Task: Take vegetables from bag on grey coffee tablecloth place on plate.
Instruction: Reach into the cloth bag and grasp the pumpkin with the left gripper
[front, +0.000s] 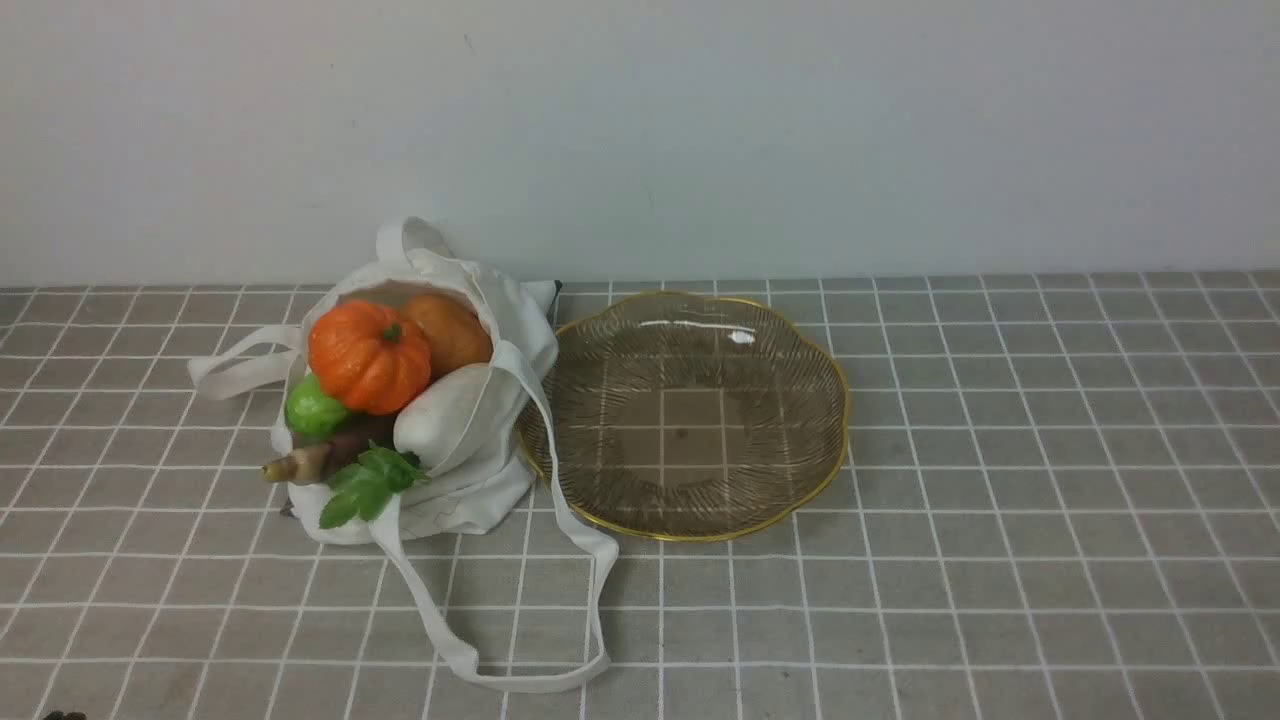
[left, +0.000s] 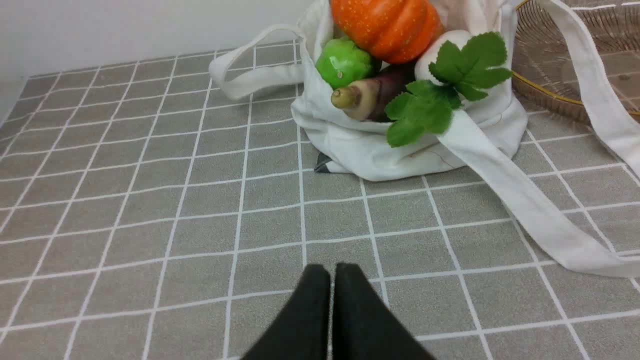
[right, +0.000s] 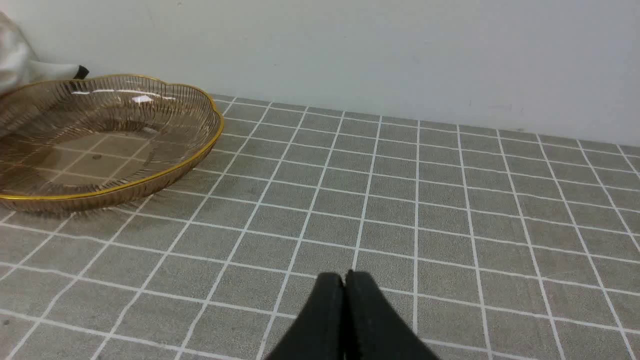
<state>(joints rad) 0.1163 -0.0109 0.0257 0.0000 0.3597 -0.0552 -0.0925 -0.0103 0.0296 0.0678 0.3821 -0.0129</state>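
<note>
Left tool (left: 331, 272) and right tool (right: 345, 280) both clenched, empty. Pumpkin (front: 368, 355) sits heaped in the bag (front: 470, 480) beside the bare plate (front: 700, 535); lifting it may snag a strap (left: 525, 200) and drag the bag

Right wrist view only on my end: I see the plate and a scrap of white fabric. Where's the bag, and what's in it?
Observer: The bag lies beside the plate on its left, mouth open, with a pumpkin on top.
Operator: Anything else in it?
Observer: A potato behind the pumpkin; a green gourd, purple root and leafy sprig in front.
Operator: Left gripper?
Observer: The left gripper is shut, pointing at the bag, not touching it.
</note>
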